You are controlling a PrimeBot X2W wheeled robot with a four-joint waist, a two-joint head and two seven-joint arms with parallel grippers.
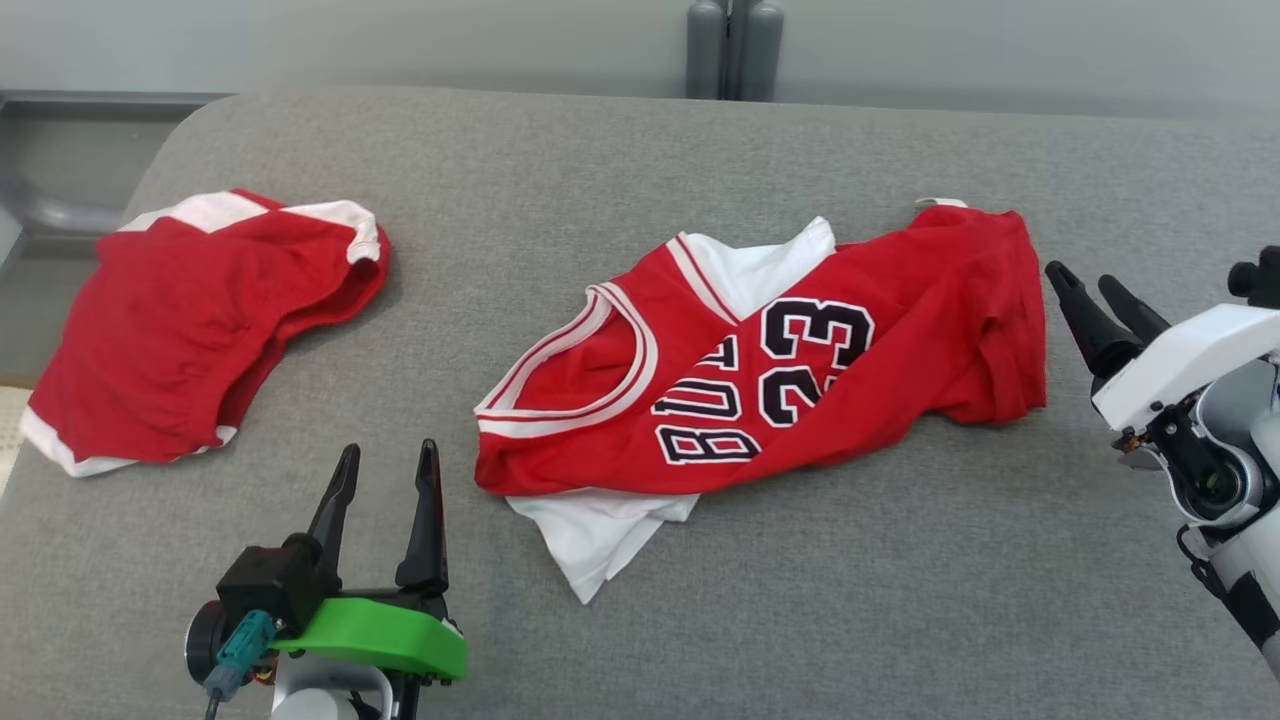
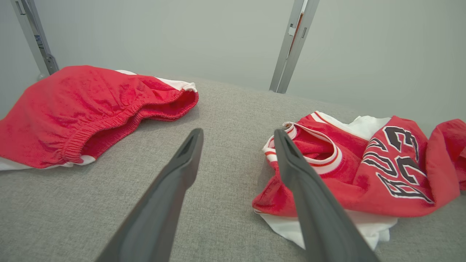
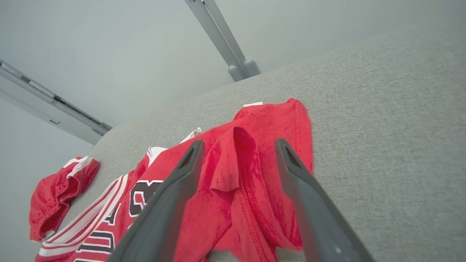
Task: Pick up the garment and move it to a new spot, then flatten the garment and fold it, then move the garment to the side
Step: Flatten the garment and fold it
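The jersey lies crumpled in the middle of the table. Its folds hide part of the black lettering, and white cloth pokes out from under it. The left gripper has its jaws spread wide and empty, near the collar end. The right gripper has its jaws released too, holding nothing, just beside the hem end. Red shorts with an elastic waist lie well apart on the grey weave.

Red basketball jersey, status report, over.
Left gripper, right gripper open, empty. Red-and-white basketball jersey crumpled on grey fabric surface. Red shorts apart, at left.
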